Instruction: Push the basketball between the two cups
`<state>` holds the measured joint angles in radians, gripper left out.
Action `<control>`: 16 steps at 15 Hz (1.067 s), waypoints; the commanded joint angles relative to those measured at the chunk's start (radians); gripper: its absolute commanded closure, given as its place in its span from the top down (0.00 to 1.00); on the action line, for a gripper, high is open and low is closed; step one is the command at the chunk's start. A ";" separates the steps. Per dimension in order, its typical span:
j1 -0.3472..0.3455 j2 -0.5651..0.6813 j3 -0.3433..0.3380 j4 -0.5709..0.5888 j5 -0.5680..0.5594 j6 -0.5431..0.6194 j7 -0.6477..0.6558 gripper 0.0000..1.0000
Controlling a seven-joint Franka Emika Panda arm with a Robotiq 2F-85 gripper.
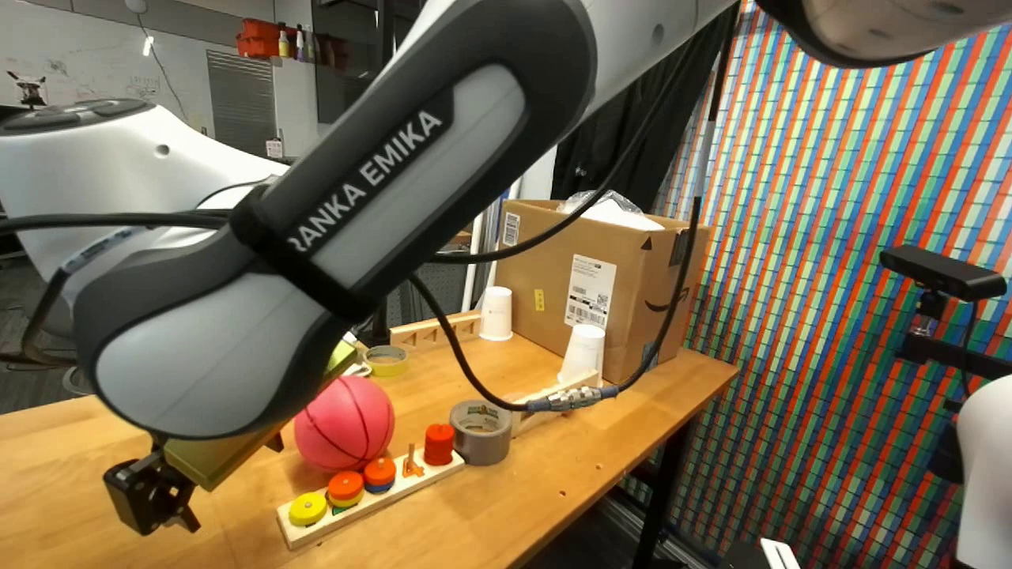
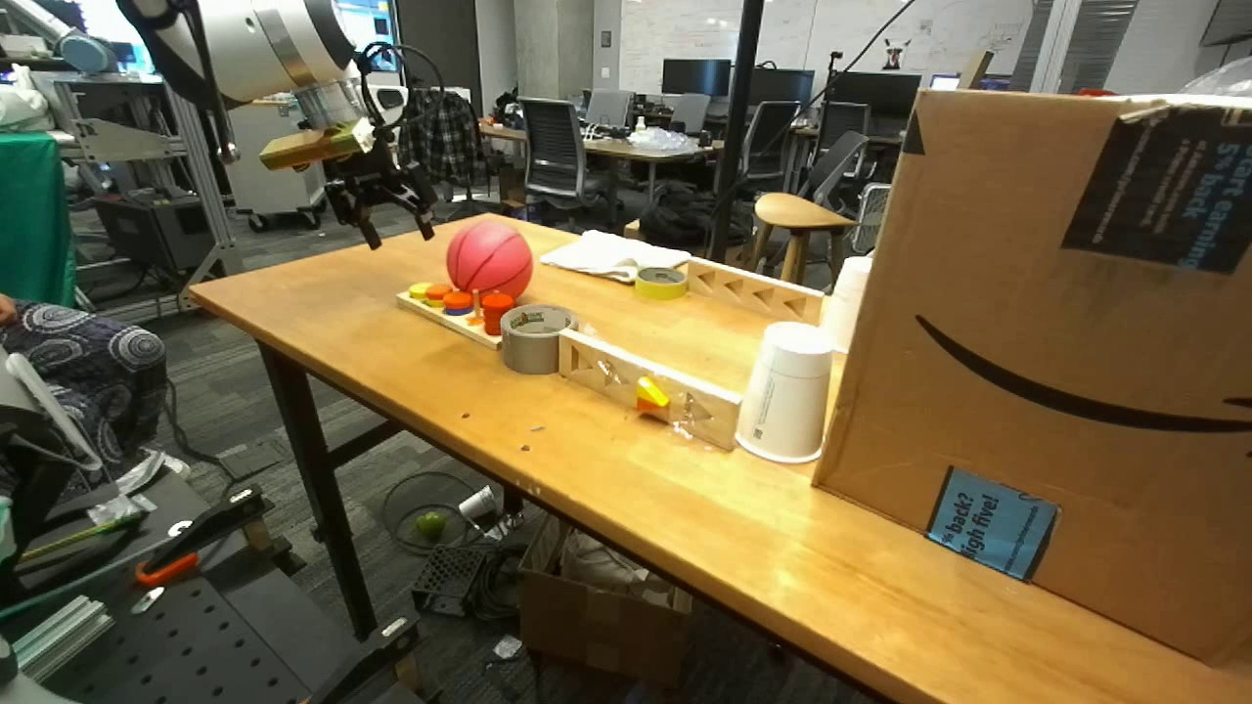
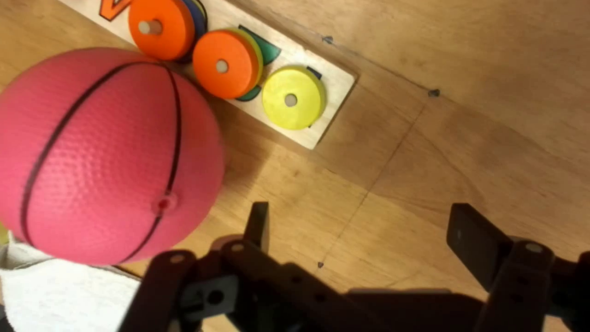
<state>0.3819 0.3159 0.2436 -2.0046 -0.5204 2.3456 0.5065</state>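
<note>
The black two-fingered hand (image 3: 362, 226), spread wide, should nudge the pebbled pinkish-red round basketball (image 3: 110, 157) at mid-height, as it looks light, springy, quick to roll

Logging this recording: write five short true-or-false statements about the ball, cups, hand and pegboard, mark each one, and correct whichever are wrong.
1. The hand is open. True.
2. The hand is gripping the basketball. False: the ball is apart from the hand, down at the table.
3. The far white cup and the near white cup are both upside down. True.
4. The basketball lies between these cups. False: it is beside the pegboard, away from both cups.
5. A yellow disc sits at one end of the pegboard. True.
</note>
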 commanded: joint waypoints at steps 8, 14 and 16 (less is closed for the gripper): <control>-0.031 0.105 -0.130 0.125 0.061 -0.049 -0.158 1.00; -0.052 -0.100 -0.247 0.126 -0.121 -0.214 -0.091 1.00; -0.060 -0.170 -0.217 0.085 -0.169 -0.225 -0.072 1.00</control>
<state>0.3151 0.2756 -0.0028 -1.8431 -0.6203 2.1552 0.3843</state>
